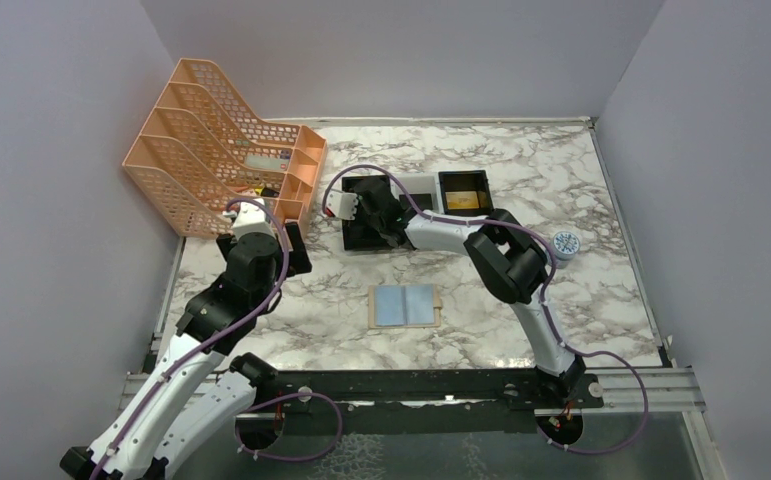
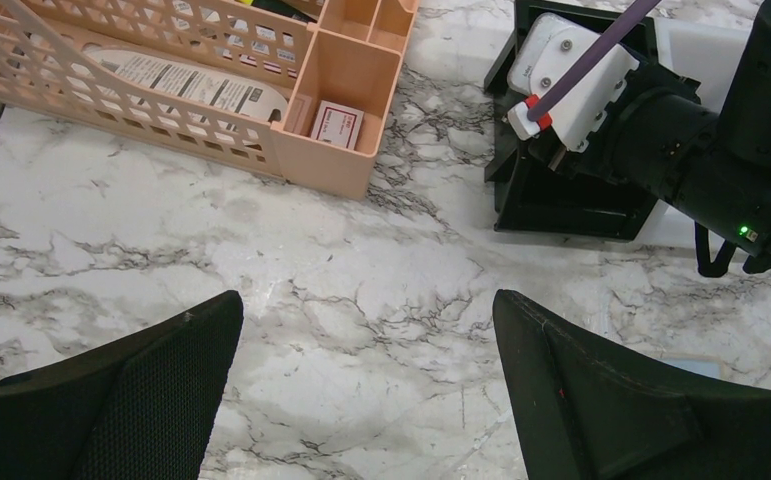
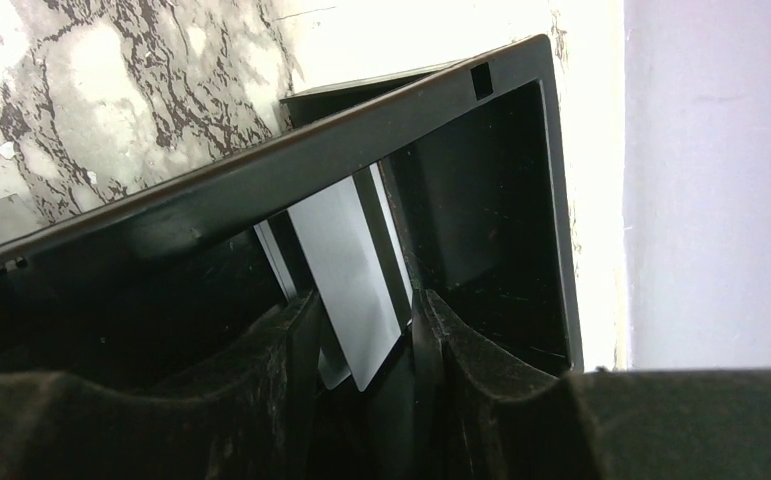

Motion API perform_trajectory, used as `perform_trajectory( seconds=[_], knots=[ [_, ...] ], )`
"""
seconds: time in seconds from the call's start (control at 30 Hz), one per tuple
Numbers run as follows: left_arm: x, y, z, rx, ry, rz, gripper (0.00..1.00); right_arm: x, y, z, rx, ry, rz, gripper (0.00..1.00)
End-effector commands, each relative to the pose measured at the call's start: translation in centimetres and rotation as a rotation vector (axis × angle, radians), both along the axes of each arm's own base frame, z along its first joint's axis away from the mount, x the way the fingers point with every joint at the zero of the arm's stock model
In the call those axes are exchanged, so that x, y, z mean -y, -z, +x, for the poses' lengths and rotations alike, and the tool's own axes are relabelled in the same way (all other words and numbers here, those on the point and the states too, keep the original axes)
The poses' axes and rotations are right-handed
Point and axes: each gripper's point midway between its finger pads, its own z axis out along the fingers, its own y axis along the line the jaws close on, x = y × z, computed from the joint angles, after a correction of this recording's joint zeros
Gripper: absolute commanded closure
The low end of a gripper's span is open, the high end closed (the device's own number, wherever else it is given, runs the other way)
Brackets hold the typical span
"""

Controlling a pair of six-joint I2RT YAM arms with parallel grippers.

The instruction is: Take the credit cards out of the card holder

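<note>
The card holder (image 1: 405, 305) lies open and flat at the table's middle, grey-blue inner faces up, tan edge showing. My right gripper (image 1: 373, 215) reaches down into a black tray (image 1: 353, 242) at the back. In the right wrist view its fingers (image 3: 291, 350) stand a little apart inside the tray (image 3: 361, 150). A pale grey card (image 3: 351, 270) lies between them, with a second card's corner (image 3: 333, 372) under it. Neither finger visibly presses on a card. My left gripper (image 2: 366, 330) is open and empty over bare marble, left of the card holder.
An orange mesh file organiser (image 1: 221, 140) stands at the back left, also in the left wrist view (image 2: 341, 100). A white tray (image 1: 423, 187) and a second black tray (image 1: 463, 190) holding a gold card sit behind the right arm. A small round blue-white object (image 1: 565, 243) lies at right.
</note>
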Motion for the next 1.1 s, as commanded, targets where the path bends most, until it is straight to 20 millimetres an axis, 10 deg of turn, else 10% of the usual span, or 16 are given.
perform_trajectory(
  seconds=[0.0,0.47,0.73,0.9,1.07],
  knots=[
    [0.2,0.4,0.0,-0.011,0.02,0.01,0.01,-0.1,-0.2,-0.3,-0.014,-0.016,0.014,0.61],
    [0.3,0.5,0.0,-0.017,0.031,0.013,0.01,-1.3,-5.7,-1.7,-0.023,-0.065,0.19,0.55],
    [0.4,0.5,0.0,-0.015,0.037,0.01,0.01,1.0,-14.3,-6.2,-0.055,0.036,0.661,0.41],
    [0.6,0.6,0.0,-0.023,0.046,0.012,0.01,4.8,-13.6,-11.2,-0.34,0.289,0.952,0.11],
    [0.6,0.7,0.1,-0.028,0.046,0.018,0.01,5.9,-11.3,-16.9,-0.609,0.314,1.058,0.09]
  ],
)
